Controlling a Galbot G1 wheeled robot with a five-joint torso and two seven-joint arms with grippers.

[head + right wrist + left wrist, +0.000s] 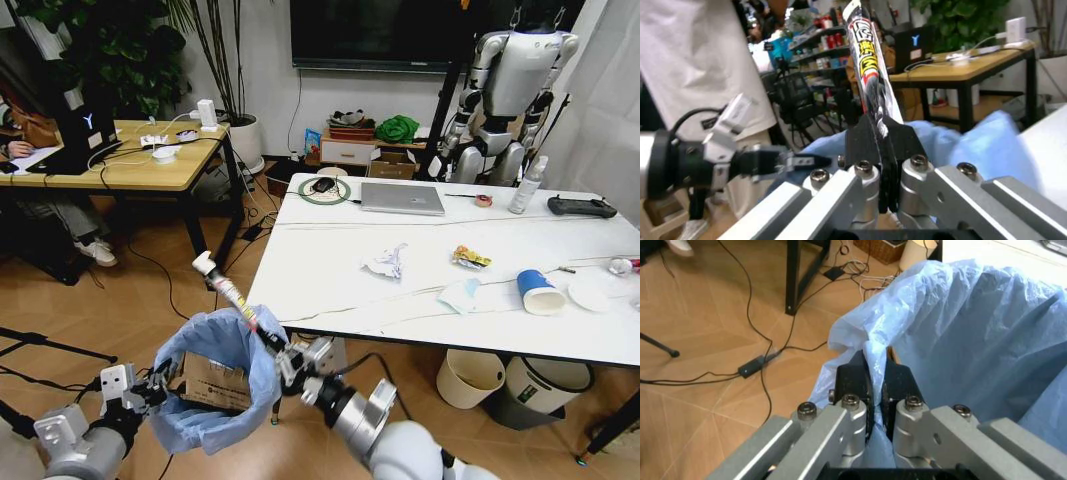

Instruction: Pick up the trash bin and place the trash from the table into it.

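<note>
Blue-bagged trash bin (pixel 215 385) is pinched by left hand (pixel 875 385); right hand (pixel 883 137) clamps a tube (pixel 230 293) above.

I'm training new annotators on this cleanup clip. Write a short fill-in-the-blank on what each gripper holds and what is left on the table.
1. The left gripper has its jaws shut on the ____ bag lining the trash bin.
2. The right gripper holds a squeezed ____ at the bin's rim.
3. On the table, the blue paper cup lies on its ____.

Missing words: light-blue plastic; tube; side
</note>
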